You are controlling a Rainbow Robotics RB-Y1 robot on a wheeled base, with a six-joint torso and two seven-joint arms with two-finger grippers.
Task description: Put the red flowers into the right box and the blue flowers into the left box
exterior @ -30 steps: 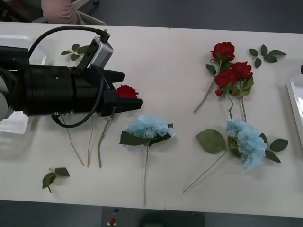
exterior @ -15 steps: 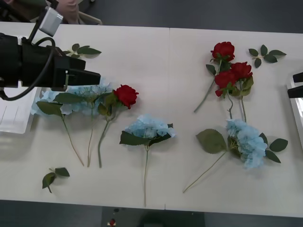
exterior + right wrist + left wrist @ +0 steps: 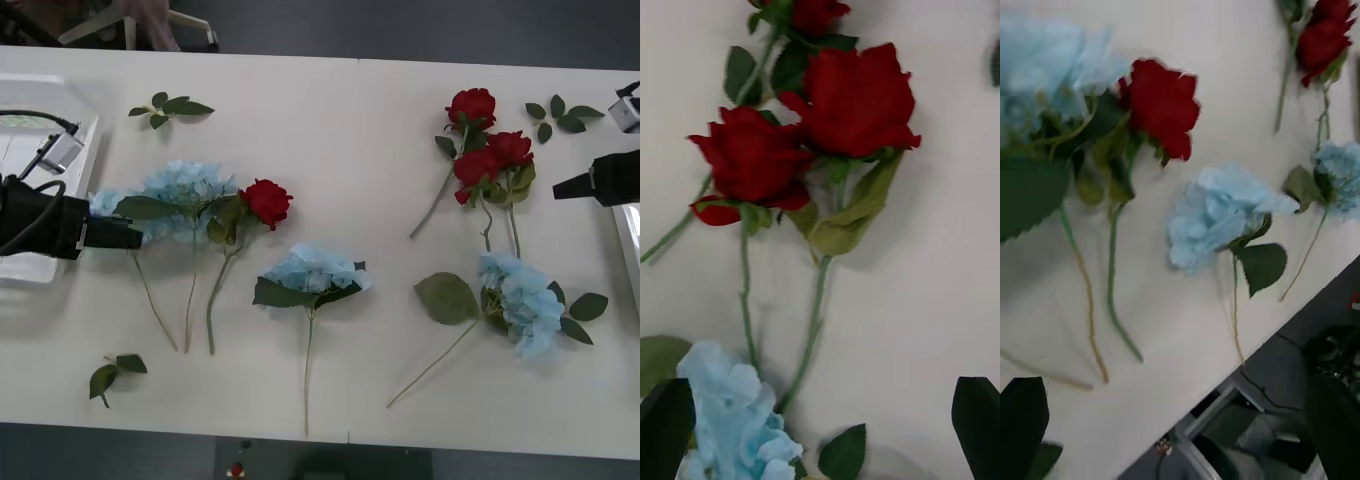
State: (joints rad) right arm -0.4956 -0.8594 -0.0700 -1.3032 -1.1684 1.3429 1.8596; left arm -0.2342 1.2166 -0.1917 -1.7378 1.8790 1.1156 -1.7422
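Three red flowers (image 3: 490, 150) lie clustered at the right, and a single red rose (image 3: 267, 202) rests beside blue flowers (image 3: 185, 190) at the left. More blue flowers lie at the middle (image 3: 315, 268) and the right (image 3: 522, 300). My left gripper (image 3: 128, 238) hovers open by the left blue heads, in front of the left box (image 3: 40, 88). Its wrist view shows the rose (image 3: 1161, 105) and the middle blue head (image 3: 1217, 214). My right gripper (image 3: 562, 188) is open just right of the red cluster (image 3: 857, 97), near the right box (image 3: 625, 235).
Loose green leaf sprigs lie at the back left (image 3: 170, 105), back right (image 3: 560, 115) and front left (image 3: 115, 372). Long thin stems trail toward the table's front edge. Bare table stretches between the two flower groups.
My left arm has pulled back to the left, uncovering blue flowers beside the single rose. My right gripper has come in from the right edge toward the red cluster.
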